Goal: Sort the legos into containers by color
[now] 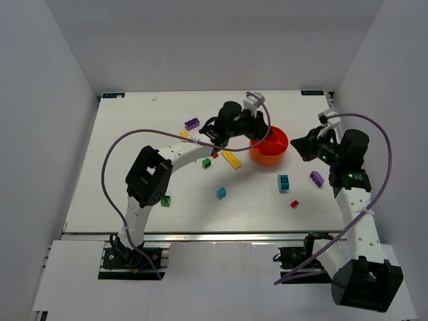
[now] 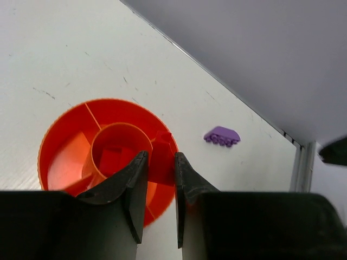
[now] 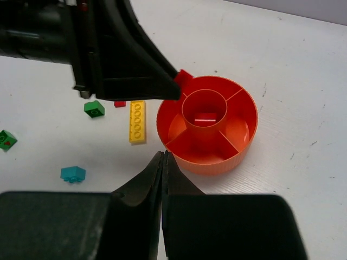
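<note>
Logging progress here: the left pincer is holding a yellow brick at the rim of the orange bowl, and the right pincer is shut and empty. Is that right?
Not quite. The left pincer holds a red brick, not a yellow one; the right wrist view shows it at the rim of the orange bowl. The right pincer is indeed shut and empty.
</note>
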You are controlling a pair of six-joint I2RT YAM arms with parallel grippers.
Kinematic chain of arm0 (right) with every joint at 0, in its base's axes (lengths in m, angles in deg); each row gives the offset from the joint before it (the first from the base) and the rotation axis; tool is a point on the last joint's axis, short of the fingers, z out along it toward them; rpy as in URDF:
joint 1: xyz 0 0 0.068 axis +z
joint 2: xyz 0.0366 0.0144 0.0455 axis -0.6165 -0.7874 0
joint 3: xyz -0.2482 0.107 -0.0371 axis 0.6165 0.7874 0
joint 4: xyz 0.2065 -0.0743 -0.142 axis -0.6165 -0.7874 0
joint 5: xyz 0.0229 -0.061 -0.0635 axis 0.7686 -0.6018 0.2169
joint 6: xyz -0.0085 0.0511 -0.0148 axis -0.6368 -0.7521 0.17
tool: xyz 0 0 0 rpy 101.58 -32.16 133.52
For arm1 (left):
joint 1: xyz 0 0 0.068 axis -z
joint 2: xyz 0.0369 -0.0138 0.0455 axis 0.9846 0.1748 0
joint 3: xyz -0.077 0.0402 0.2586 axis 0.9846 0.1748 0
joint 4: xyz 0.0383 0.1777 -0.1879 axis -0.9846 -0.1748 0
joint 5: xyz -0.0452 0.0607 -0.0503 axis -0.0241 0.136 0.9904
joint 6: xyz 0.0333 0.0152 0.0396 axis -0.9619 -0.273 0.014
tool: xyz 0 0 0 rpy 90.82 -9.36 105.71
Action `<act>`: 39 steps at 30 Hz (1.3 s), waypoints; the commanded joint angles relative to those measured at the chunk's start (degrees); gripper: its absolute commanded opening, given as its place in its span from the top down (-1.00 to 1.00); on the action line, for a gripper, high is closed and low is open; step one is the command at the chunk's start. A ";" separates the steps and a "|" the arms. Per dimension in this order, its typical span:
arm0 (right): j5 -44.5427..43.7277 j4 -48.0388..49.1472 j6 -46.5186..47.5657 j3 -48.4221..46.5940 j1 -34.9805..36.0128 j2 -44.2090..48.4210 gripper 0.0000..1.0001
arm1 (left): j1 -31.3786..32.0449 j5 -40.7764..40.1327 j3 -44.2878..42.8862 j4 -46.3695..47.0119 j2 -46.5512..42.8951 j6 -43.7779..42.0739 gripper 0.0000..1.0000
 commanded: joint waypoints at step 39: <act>7.65 2.82 1.68 0.78 -0.44 1.09 1.00 | 1.27 -11.49 -5.89 -4.72 -6.48 -2.02 0.02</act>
